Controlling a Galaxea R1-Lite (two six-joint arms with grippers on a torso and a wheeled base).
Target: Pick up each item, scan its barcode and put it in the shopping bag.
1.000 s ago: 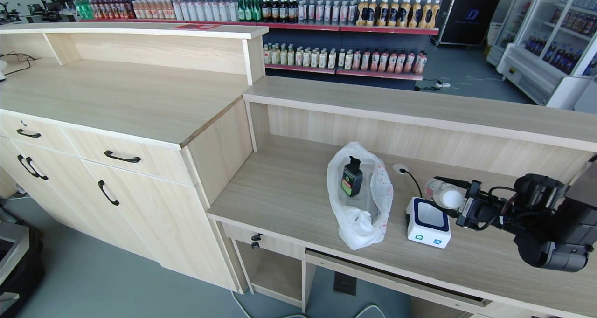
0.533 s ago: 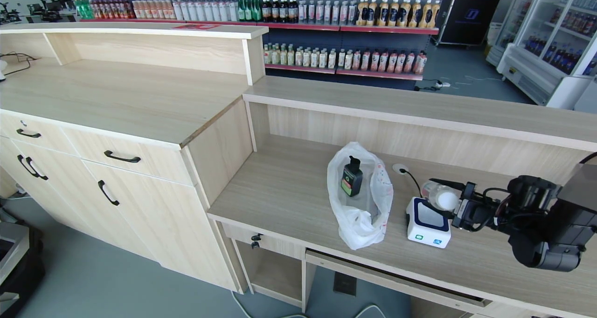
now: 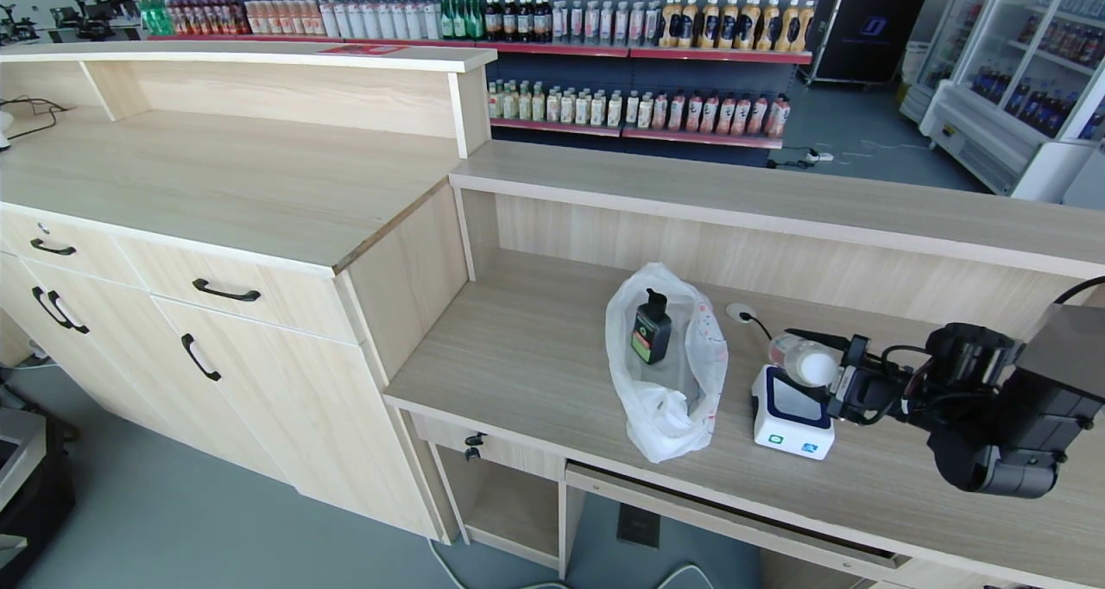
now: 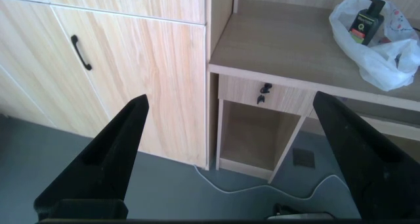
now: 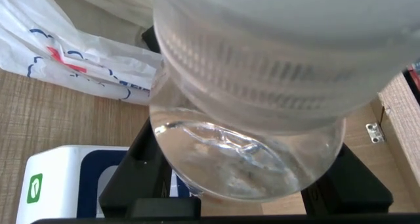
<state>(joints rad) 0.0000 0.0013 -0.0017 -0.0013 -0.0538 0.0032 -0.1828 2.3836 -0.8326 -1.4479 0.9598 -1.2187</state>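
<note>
Landmark: the scanner (image 3: 792, 409) is sitting on the counter (image 3: 535, 347), window facing up.
Right gripper (image 3: 811, 356): is clamping a clear bottle (image 3: 801, 357) between its fingers.
Bottle: is lying sideways in that grasp, hovering just above the scanner's far edge.
Shopping bag (image 3: 669, 399): is lying open just to the left of the scanner, apart from it.
Pump bottle (image 3: 651, 330): is resting inside the bag.
Left gripper (image 4: 230, 99): is hanging well to the left of the scanner, above counter level, fingers spread wide and carrying nothing.
Progress: one item is apparently bagged; the bottle is seemingly being scanned.
Remaining: bagging the bottle.
</note>
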